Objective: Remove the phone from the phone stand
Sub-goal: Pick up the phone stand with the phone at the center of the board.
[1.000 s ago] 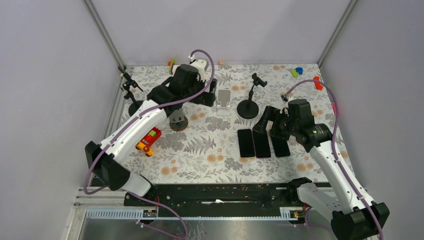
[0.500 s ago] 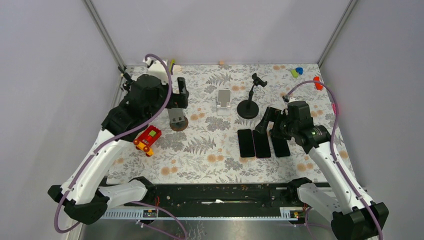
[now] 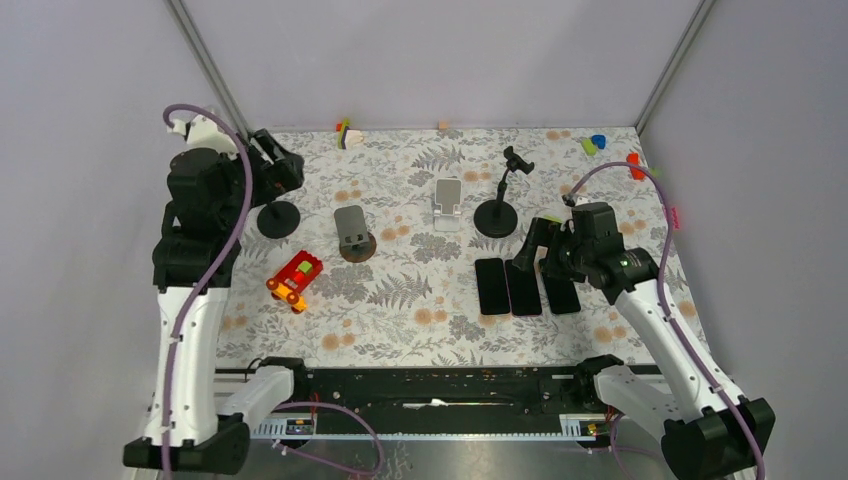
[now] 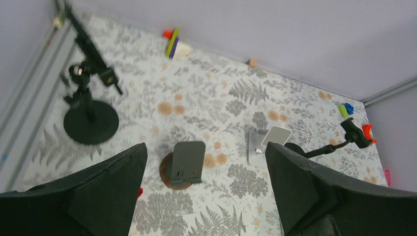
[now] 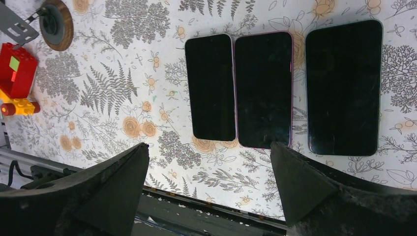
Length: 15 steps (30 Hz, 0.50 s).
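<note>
Three dark phones [image 3: 523,288] lie flat, side by side, on the flowered table [image 3: 420,310]; in the right wrist view they [image 5: 263,89] fill the upper middle. No phone rests on the grey stand with a brown round base [image 3: 351,232] [image 4: 184,162], nor on the silver stand [image 3: 448,203] [image 4: 268,142]. My left gripper [image 3: 275,168] [image 4: 205,147] hangs open and high at the far left, nothing between its fingers. Just above the phones' far ends, my right gripper [image 3: 537,258] [image 5: 209,145] is open and holds nothing.
A black gooseneck stand [image 3: 497,205] rises right of the silver one. Another black stand [image 3: 275,215] [image 4: 91,120] is at the back left. A red toy brick [image 3: 296,278] lies left of centre. Small coloured pieces [image 3: 593,143] sit by the back wall.
My left arm has swung from beside the silver stand to the far left and lifted, its gripper staying open. The right arm has barely shifted.
</note>
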Each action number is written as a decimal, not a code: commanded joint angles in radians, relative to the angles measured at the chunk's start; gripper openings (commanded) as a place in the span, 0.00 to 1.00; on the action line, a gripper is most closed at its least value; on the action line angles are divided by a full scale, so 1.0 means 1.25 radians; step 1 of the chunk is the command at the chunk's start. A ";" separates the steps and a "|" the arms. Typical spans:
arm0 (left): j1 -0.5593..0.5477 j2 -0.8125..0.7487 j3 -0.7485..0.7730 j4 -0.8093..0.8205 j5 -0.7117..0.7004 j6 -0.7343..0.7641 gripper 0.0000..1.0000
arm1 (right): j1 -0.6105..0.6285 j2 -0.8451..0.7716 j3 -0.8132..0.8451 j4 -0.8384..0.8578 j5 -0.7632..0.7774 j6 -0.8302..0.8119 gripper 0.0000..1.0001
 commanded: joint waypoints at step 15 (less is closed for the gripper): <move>0.484 0.045 -0.242 0.140 0.282 -0.227 0.93 | -0.001 -0.069 -0.006 0.026 -0.159 0.032 0.99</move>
